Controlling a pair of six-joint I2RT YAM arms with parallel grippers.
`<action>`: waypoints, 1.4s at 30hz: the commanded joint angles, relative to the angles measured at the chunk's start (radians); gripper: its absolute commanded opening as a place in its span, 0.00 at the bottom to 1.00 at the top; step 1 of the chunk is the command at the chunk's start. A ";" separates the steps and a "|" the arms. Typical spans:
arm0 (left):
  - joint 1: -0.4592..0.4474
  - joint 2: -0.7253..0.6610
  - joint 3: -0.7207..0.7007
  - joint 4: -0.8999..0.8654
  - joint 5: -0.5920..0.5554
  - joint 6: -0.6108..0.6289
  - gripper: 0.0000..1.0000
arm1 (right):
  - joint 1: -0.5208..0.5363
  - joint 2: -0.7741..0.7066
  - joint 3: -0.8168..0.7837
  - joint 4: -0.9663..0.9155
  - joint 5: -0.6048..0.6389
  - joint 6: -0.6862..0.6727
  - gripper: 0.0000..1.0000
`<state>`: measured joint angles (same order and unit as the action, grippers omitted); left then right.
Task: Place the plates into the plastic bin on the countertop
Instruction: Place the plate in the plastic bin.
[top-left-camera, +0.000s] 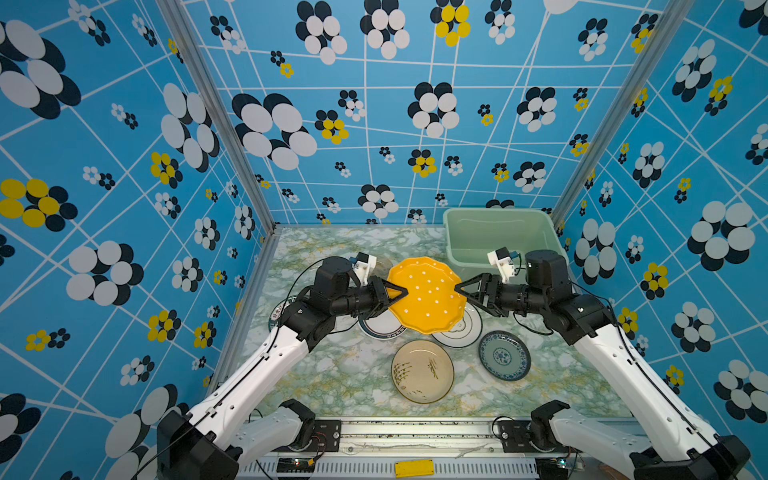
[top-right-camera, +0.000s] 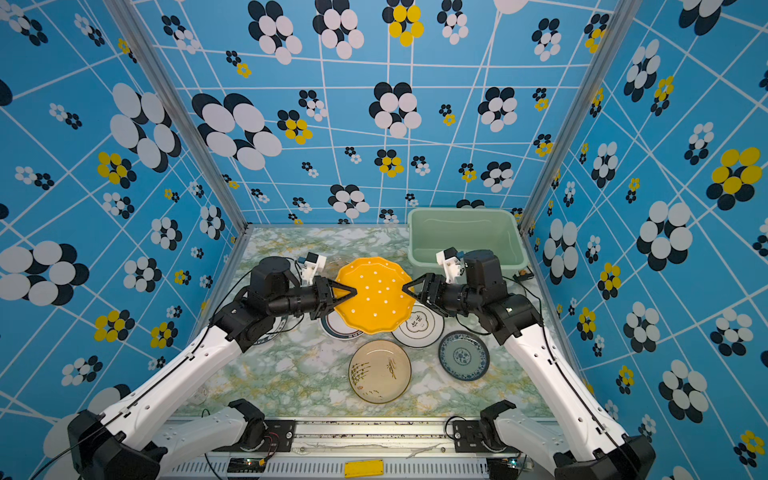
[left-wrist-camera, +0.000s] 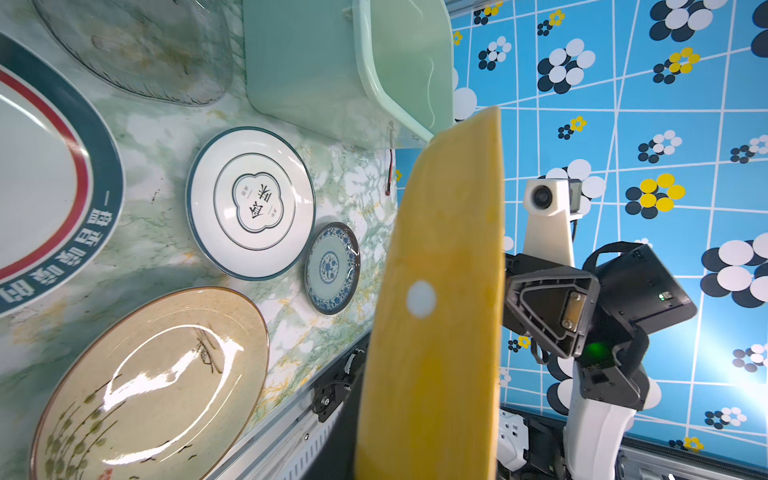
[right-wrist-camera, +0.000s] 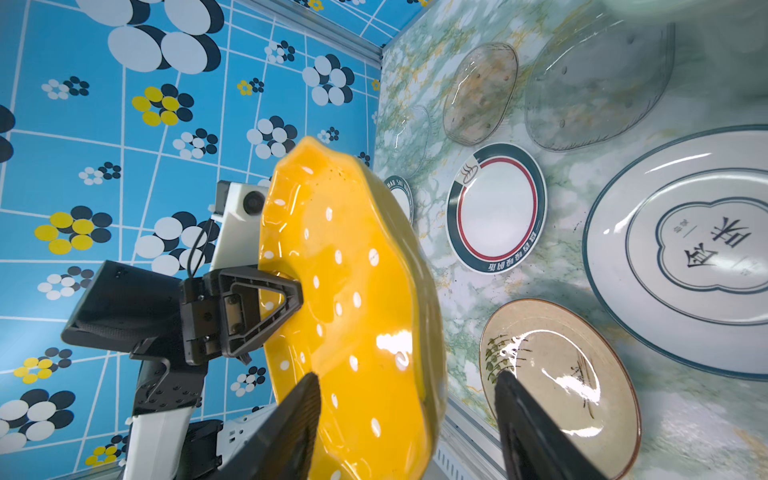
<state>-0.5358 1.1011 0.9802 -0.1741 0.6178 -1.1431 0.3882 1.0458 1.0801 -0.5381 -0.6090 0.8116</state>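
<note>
Top views both show the marbled countertop (top-left-camera: 332, 374), with the green bin (top-left-camera: 498, 211) standing in its far right corner, close to the walls. The yellow dotted plate (top-left-camera: 428, 299) is off the countertop, held in the air just in front of the bin and a little to its left. From above it overlaps 2 white plates lying below it: a dark-rimmed plate (top-left-camera: 463, 334) and a red-ringed plate (top-left-camera: 380, 329). Nearer the robot lie a cream plate (top-left-camera: 422, 371) and, to its right, a smaller blue-patterned plate (top-left-camera: 504, 355). The right wrist view shows a grey glass plate (right-wrist-camera: 598, 83) and an amber glass plate (right-wrist-camera: 480, 93) flat on the countertop beyond the yellow one. The left gripper (top-left-camera: 404, 292) is clamped on the yellow dotted plate's left rim. The right gripper (top-left-camera: 457, 288) is spread wide, with 1 finger above and 1 below the plate's right rim, neither visibly pressing it.
</note>
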 joint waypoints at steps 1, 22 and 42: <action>-0.026 -0.001 0.058 0.239 0.025 -0.068 0.00 | -0.005 -0.033 -0.047 0.127 -0.061 0.077 0.63; -0.096 0.090 0.059 0.317 -0.007 -0.195 0.00 | -0.005 -0.076 -0.102 0.333 -0.066 0.213 0.01; 0.055 -0.020 0.138 -0.138 -0.233 0.076 0.95 | -0.223 0.183 0.304 0.050 0.085 0.126 0.00</action>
<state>-0.5144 1.1049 1.0973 -0.2295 0.4438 -1.1435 0.2199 1.2095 1.2724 -0.5343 -0.5171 0.9855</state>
